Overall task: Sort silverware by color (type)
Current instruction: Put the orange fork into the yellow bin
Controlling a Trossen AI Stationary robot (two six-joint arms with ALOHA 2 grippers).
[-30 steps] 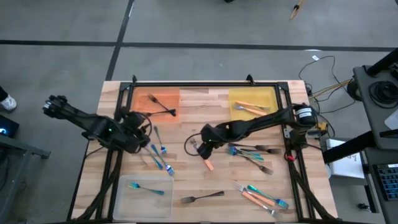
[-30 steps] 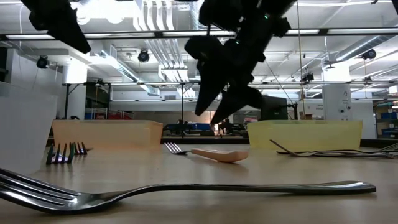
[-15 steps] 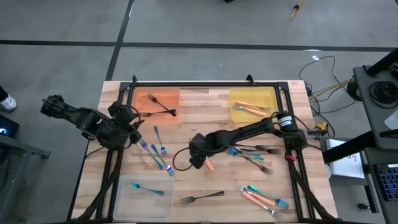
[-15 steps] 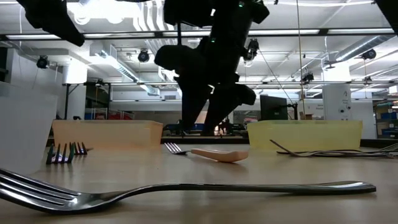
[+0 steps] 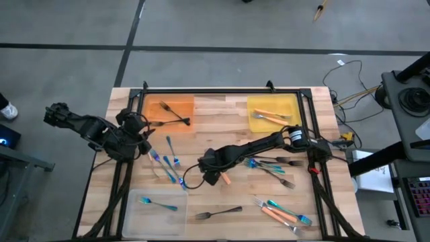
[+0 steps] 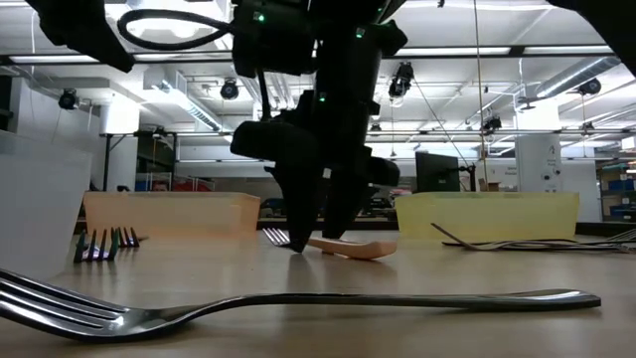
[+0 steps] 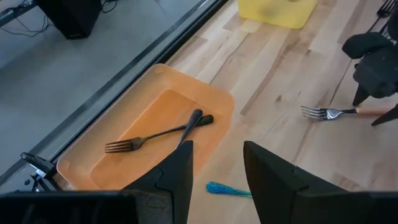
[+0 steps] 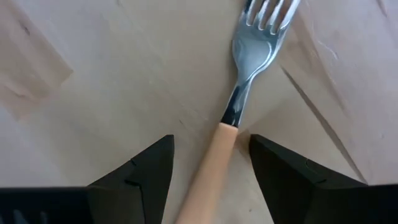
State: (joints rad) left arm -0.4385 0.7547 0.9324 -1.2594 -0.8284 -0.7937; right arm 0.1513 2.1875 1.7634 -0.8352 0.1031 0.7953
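The right gripper (image 8: 211, 165) is down at the middle of the worktop (image 5: 222, 107), its jaws apart and straddling the orange-handled fork (image 8: 239, 112), which lies flat on the wood; whether the fingertips touch the handle is hard to tell. The left gripper (image 7: 214, 165) hovers near the orange tray (image 7: 155, 118), jaws apart and empty, above two dark grey forks (image 7: 158, 134) crossed in that tray.
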